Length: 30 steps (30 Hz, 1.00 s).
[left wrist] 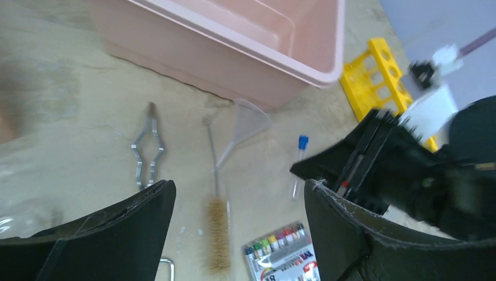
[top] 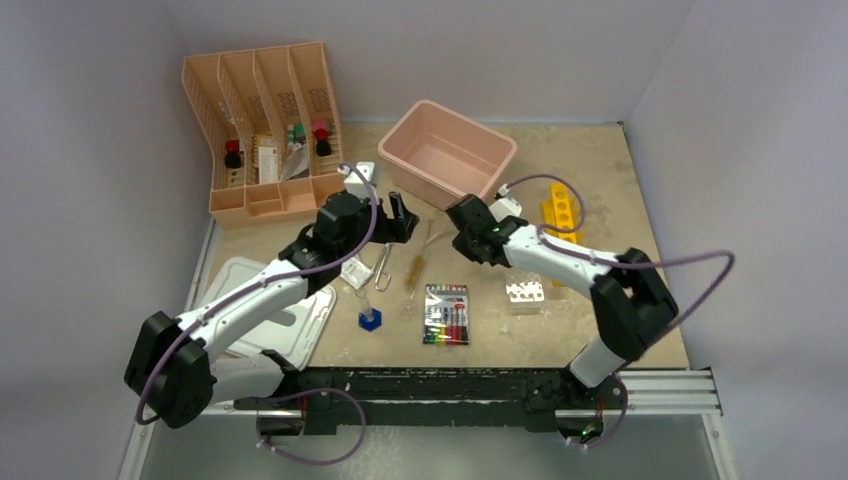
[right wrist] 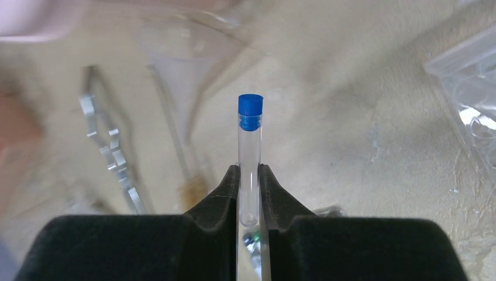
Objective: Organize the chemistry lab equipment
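My right gripper [right wrist: 250, 170] is shut on the lower end of a clear blue-capped tube [right wrist: 250, 134] and holds it off the table; the tube also shows in the left wrist view [left wrist: 300, 164]. My left gripper [left wrist: 238, 186] is open and empty, above the brown bristle brush [left wrist: 218, 234]. Metal tongs [left wrist: 146, 149] lie left of the brush, and a clear funnel [left wrist: 248, 120] lies by the bin. In the top view the two grippers [top: 400, 215] [top: 460, 213] face each other in front of the bin. The blue hexagonal-based cylinder [top: 369, 318], clear tube rack [top: 525, 292] and small clear packet [top: 356, 272] stand nearby.
A pink bin [top: 447, 152] stands at the back centre. A peach divided organizer [top: 265, 130] with small items is at the back left. A yellow rack [top: 560, 215] lies at the right, a marker pack [top: 447, 313] at the front, a white tray [top: 270, 320] at the front left.
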Each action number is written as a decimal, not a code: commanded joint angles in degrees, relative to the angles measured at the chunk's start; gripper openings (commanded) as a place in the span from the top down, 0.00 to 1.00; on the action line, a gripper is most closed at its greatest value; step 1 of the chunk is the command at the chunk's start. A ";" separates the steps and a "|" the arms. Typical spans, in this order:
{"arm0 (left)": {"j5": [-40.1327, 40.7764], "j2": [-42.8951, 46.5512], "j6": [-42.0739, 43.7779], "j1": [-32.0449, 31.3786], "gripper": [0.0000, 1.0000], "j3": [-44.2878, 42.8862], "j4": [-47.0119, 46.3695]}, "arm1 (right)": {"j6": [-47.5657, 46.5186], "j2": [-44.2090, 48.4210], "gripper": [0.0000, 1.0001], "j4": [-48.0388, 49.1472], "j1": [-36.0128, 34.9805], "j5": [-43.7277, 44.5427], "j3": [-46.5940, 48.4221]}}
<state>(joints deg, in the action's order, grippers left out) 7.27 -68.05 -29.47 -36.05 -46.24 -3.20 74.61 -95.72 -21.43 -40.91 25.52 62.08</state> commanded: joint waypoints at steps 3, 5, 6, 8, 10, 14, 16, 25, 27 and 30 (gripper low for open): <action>-20.11 -8.11 -0.40 0.17 0.25 -3.73 -6.45 | -8.36 13.92 0.91 10.06 0.87 -0.29 -5.67; -23.32 -11.09 -1.08 0.03 0.28 -5.18 -7.50 | -9.89 16.72 0.91 11.76 1.12 -1.07 -6.57; -24.77 -12.26 -1.70 -0.06 0.30 -5.77 -8.35 | -10.75 17.94 0.91 12.57 1.16 -1.35 -6.96; -27.75 -14.28 -2.77 -0.81 0.32 -6.60 -10.28 | -11.44 20.11 0.91 13.78 1.35 -2.15 -7.50; -29.51 -15.84 -2.95 -1.88 0.32 -7.46 -11.75 | -12.18 21.89 0.91 15.08 1.44 -2.98 -7.97; -30.15 -17.97 -3.65 -3.75 0.33 -8.49 -13.23 | -13.30 23.78 0.91 17.26 1.86 -5.16 -8.17; -28.06 -18.47 -5.31 -3.92 0.35 -8.36 -13.97 | -13.96 24.23 0.91 17.80 1.97 -6.23 -8.04; -21.62 -20.06 -12.34 -3.87 0.58 -9.96 -18.13 | -15.44 25.97 0.91 16.93 2.96 -11.00 -7.70; -21.29 -20.49 -11.20 -3.89 0.62 -12.50 -15.13 | -15.65 26.31 0.91 16.35 3.12 -13.04 -7.68; -21.42 -21.20 -11.53 -3.92 0.75 -13.63 -15.29 | -15.26 27.04 0.90 16.03 3.15 -14.85 -8.32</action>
<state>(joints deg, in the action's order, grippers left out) -15.90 -88.99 -39.97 -40.25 -55.66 -15.53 60.36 -71.46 -5.87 -37.82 14.85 53.91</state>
